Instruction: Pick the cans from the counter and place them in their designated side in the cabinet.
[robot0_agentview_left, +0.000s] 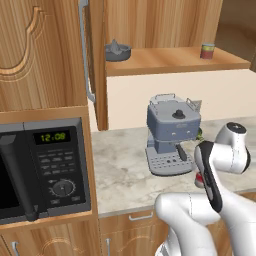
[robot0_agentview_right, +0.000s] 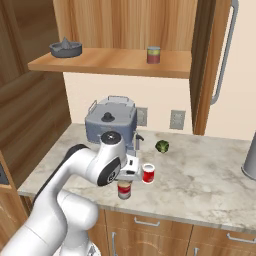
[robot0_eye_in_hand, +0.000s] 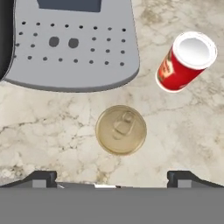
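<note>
The darker red can (robot0_agentview_right: 124, 190) stands upright near the counter's (robot0_agentview_right: 210, 175) front edge; from above its gold lid (robot0_eye_in_hand: 120, 130) shows. The bright red can (robot0_agentview_right: 148, 173) with a white label stands just behind and to its right, and appears tilted in the hand view (robot0_eye_in_hand: 186, 61). My gripper (robot0_eye_in_hand: 113, 178) hangs open right above the darker can, pointing down, its fingertips (robot0_eye_in_hand: 41, 177) wide apart and holding nothing. In the right base view the gripper (robot0_agentview_right: 128, 179) sits between the coffee machine and the cans. The cabinet (robot0_agentview_right: 115, 62) above has its door (robot0_agentview_right: 210, 60) open.
A grey-blue coffee machine (robot0_agentview_right: 111, 122) stands close behind the gripper, its drip tray (robot0_eye_in_hand: 70, 43) near the cans. On the cabinet shelf are a juicer (robot0_agentview_right: 65, 48) and another can (robot0_agentview_right: 153, 54). A green vegetable (robot0_agentview_right: 162, 146) lies near the wall. A microwave (robot0_agentview_left: 45, 170) sits far left.
</note>
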